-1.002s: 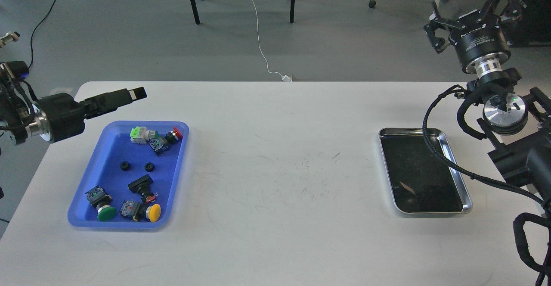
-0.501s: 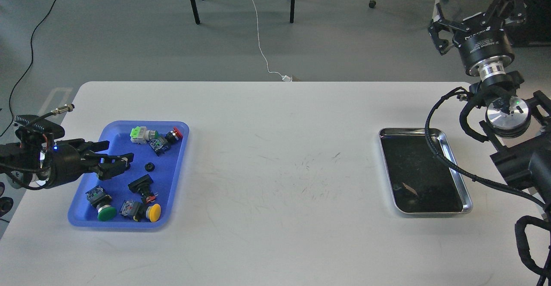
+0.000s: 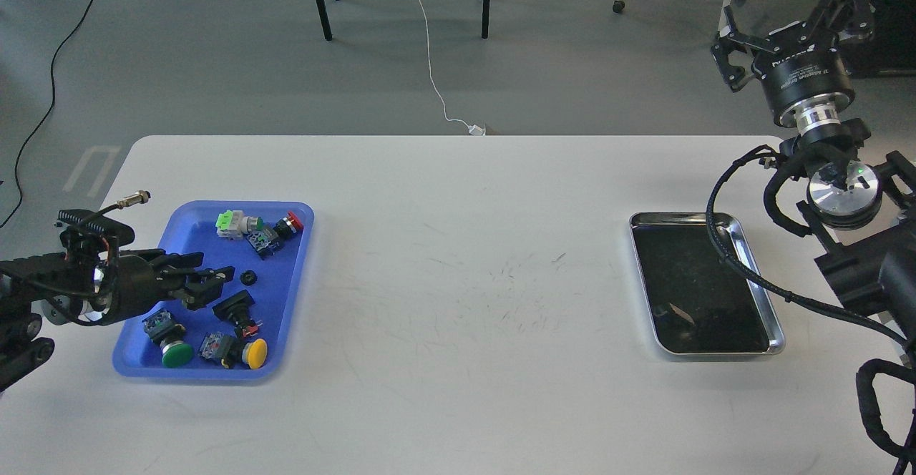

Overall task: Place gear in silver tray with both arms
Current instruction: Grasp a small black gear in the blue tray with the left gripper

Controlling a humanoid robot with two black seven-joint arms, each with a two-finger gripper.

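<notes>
Two trays lay on the white table (image 3: 458, 246), well apart. At the right, the silver tray (image 3: 776, 332) sat with its long axis running from the far edge toward the near edge, tilted slightly so its near end pointed a little right; its dark bottom held nothing. At the left, the blue plastic tray (image 3: 182, 232) held push-button switches with green (image 3: 177, 353), yellow (image 3: 256, 352) and red (image 3: 294, 220) caps, and a small black gear (image 3: 248, 276) near its middle. The left gripper (image 3: 211, 282) reached in low over the blue tray, pointing right, its fingers slightly parted with their tips just left of that gear; whether they pinched anything could not be told. The right gripper (image 3: 787, 10) was raised beyond the table's far right corner, its fingers spread wide and holding nothing.
</notes>
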